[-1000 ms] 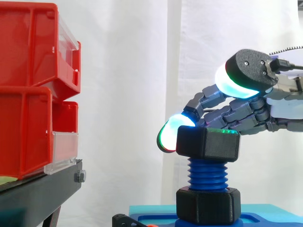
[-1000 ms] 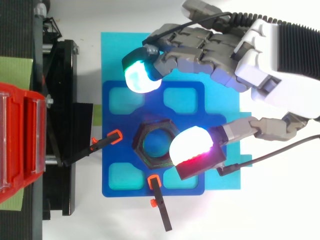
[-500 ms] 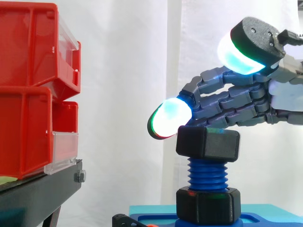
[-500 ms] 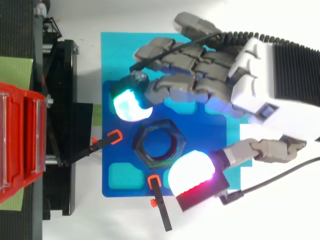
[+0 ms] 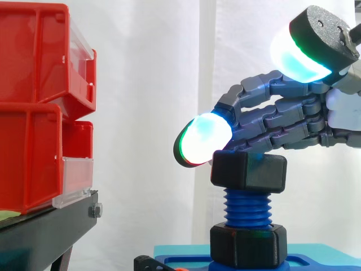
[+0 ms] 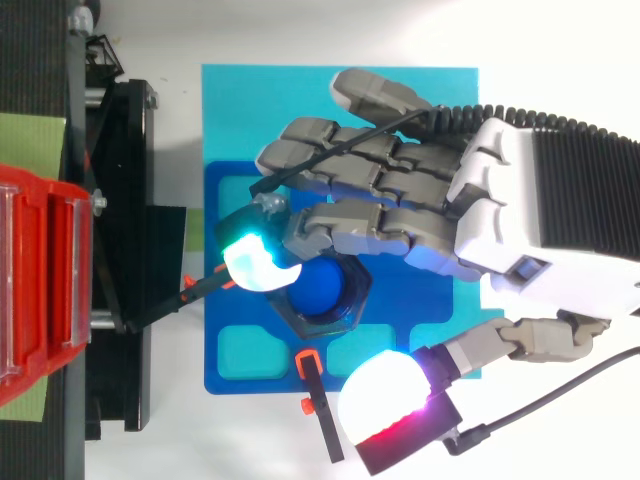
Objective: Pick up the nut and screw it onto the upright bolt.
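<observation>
Bins first: red, stacked, out beyond the fingertips on the black stand, well apart from the hand. Now the hand itself, reaching in from the right and hanging right over the bolt. Its fingers stretch forward, only gently bent, lying side by side across the top of the nut, with the thumb swung wide to one side. It grips nothing: spread and relaxed, with nothing between thumb and fingers. From the side, the undersides of the fingers sit so low over the nut that I can't call whether they touch it. The leading fingertip pad glows cyan-white just past the nut's far edge. From above, the thumb pad glows white with a red-magenta rim, off to the side of the nut and apart from it.

Under the hand lies a cyan board, and on it a darker blue plate. The blue bolt stands upright from that plate, straight below the fingers, its thread bare between two black nuts. The nut sits level on the bolt's top, with the blue bolt end showing through its hole from above. A lower nut sits at the bolt's foot on the plate. Smallest are two black, orange-tipped clamps: the first clamp by the leading fingertip, the second clamp just beside the thumb pad.
</observation>
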You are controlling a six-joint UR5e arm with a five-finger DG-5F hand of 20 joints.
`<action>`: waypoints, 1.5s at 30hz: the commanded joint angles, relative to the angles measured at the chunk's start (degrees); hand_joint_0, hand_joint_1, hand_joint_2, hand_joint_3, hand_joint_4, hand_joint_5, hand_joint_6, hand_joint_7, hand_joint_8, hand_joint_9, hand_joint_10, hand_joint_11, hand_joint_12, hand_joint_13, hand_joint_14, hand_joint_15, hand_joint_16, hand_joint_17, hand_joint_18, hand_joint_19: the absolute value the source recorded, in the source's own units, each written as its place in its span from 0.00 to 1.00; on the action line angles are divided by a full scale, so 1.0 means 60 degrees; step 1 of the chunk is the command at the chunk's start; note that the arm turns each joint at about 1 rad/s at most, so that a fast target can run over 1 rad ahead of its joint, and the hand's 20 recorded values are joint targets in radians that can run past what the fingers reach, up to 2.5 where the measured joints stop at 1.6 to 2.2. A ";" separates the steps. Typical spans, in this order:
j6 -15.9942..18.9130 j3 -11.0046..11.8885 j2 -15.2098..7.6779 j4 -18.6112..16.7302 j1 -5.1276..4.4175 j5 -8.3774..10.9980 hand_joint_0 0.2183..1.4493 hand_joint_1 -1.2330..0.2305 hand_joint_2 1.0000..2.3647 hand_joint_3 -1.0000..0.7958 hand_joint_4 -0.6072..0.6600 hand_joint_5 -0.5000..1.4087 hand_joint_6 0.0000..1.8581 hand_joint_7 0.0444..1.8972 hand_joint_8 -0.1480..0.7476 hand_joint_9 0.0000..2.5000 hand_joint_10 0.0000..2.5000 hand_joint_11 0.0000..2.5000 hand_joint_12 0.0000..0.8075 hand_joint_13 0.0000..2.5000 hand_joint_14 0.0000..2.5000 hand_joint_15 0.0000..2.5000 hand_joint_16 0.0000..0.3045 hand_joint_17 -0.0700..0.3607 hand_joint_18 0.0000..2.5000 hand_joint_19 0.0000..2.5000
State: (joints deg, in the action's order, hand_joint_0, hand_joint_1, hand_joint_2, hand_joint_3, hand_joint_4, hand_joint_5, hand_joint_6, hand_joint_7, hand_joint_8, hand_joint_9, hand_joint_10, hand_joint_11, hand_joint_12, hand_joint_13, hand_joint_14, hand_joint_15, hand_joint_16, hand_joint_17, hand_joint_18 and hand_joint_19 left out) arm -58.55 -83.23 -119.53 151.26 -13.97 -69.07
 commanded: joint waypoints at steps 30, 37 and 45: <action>-0.0013 -0.0001 -0.0001 0.0132 0.0482 -0.0661 0.20 0.68 0.00 0.28 0.66 0.18 0.27 0.56 0.46 0.14 0.00 0.00 0.37 0.13 0.00 0.00 0.09 0.31 0.00 0.00; -0.0013 -0.0001 -0.0001 0.0191 0.0658 -0.0852 0.21 0.67 0.00 0.28 0.67 0.20 0.27 0.63 0.47 0.16 0.00 0.00 0.35 0.14 0.00 0.00 0.09 0.30 0.00 0.00; -0.0013 -0.0001 -0.0001 0.0206 0.0819 -0.1013 0.22 0.66 0.00 0.28 0.67 0.22 0.28 0.69 0.47 0.19 0.00 0.00 0.33 0.16 0.00 0.00 0.08 0.29 0.02 0.00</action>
State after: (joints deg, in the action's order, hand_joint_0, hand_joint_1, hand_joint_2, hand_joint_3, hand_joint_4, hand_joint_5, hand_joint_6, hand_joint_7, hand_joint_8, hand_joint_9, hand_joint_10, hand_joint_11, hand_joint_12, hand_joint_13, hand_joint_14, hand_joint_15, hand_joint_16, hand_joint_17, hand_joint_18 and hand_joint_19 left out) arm -58.62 -83.23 -119.53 152.43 -9.51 -74.72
